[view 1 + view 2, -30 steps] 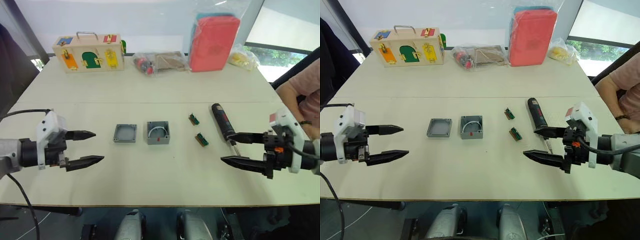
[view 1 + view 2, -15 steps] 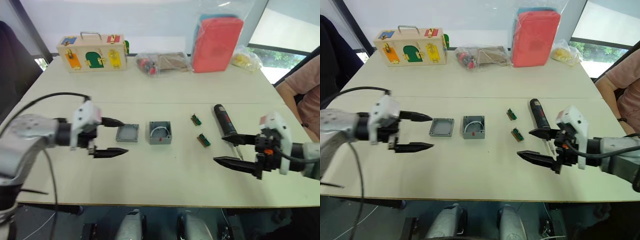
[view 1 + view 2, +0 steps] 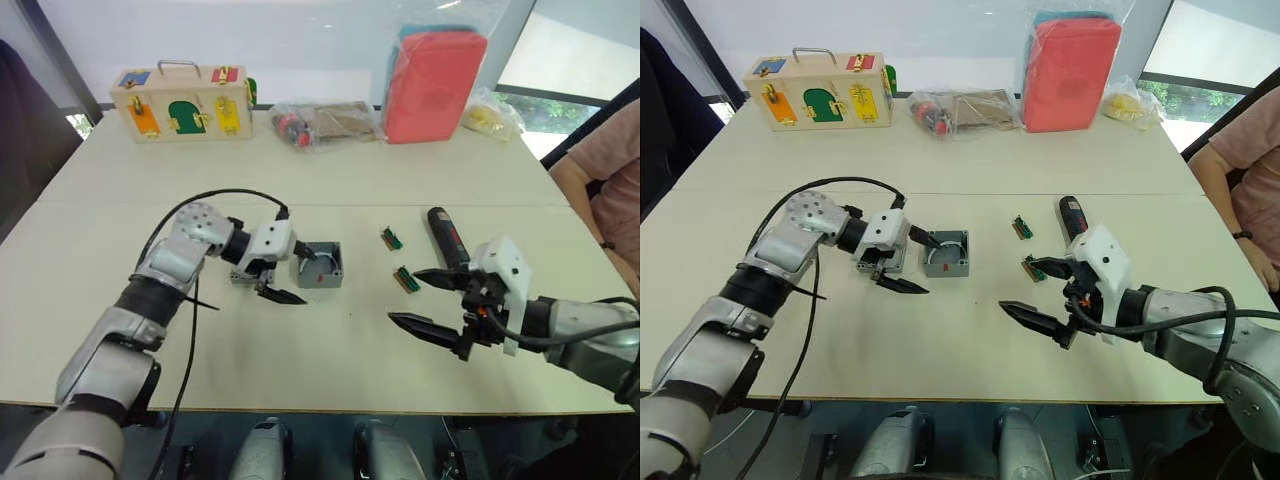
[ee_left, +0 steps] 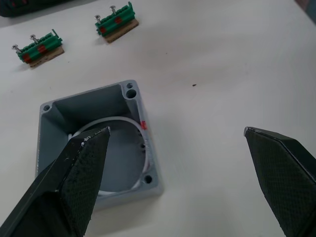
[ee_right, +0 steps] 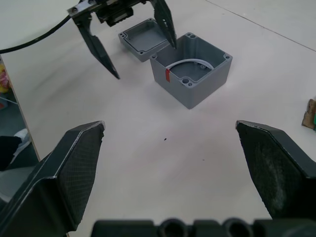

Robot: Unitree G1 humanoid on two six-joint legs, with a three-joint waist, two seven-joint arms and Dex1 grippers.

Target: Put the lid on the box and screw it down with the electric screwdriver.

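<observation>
1. Left hand (image 3: 290,276) spread wide, empty, low over the middle of the tabletop (image 3: 330,180). One fingertip sits at the box's rim; the other hangs off to the near side.
2. The box (image 3: 319,264) stands open side up near the tabletop's centre, white curved part visible inside and red spot on the outside of its near wall.
3. The lid (image 5: 144,37) lies just beside the box on its left-edge side, hollow side up, largely masked by the left hand's white wrist housing in the head views.
4. Right hand (image 3: 425,300) spread wide, empty, hovering toward the near right of the tabletop, fingers pointing toward the box.
5. The electric screwdriver (image 3: 446,239) lies flat just behind the right hand, toward the right edge.
6. Two small green connector blocks (image 3: 398,260) lie between box and screwdriver.
7. Along the far edge: wooden latch box (image 3: 181,102) at the left corner, bagged parts (image 3: 322,124), red pouch in plastic (image 3: 432,84), yellow bag (image 3: 490,117).
8. A person's arm (image 3: 606,185) shows beyond the right edge.
</observation>
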